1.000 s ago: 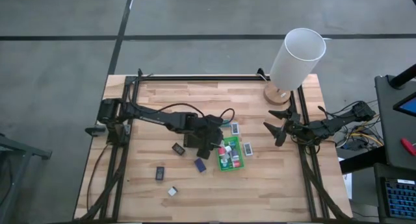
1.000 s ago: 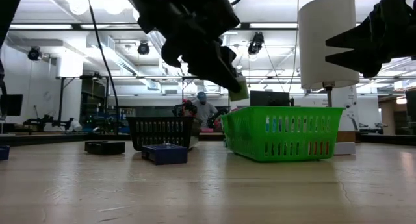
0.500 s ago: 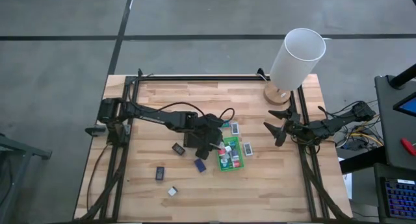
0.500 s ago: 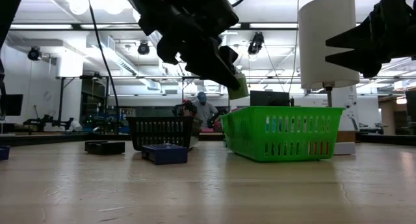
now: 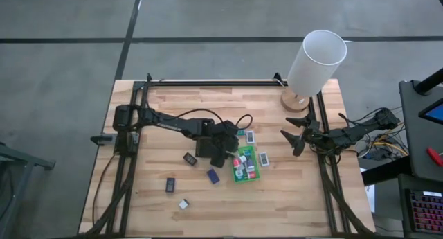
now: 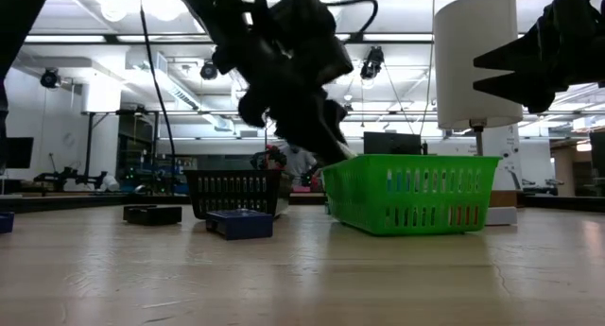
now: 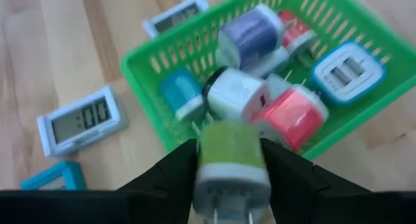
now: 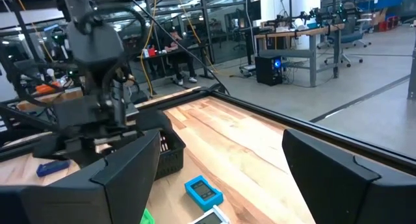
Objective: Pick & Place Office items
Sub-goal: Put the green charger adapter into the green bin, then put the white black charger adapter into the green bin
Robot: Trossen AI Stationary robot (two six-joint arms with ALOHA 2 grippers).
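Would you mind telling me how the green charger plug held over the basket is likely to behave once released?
The green charger plug, held in the left end effector, looks rigid and probably light. Its rounded body may tumble among the plugs piled in the green basket. Its prongs might catch the mesh.

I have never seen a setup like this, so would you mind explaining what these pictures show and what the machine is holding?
These are four views of one moment: one from above the table, one level with the tabletop, and one from a camera on each arm's wrist. The machine is two dark robot arms at a wooden table, each ending in a two-finger gripper. The left gripper reaches to the green basket in the middle; its wrist view shows the fingers clamped on a small green-and-white charger plug just above the basket, which already holds similar plugs in purple, teal, white, red and blue. The right gripper waits open at the table's right edge. Also on the table are a black basket, a lamp, small digital clocks and a few loose small items.
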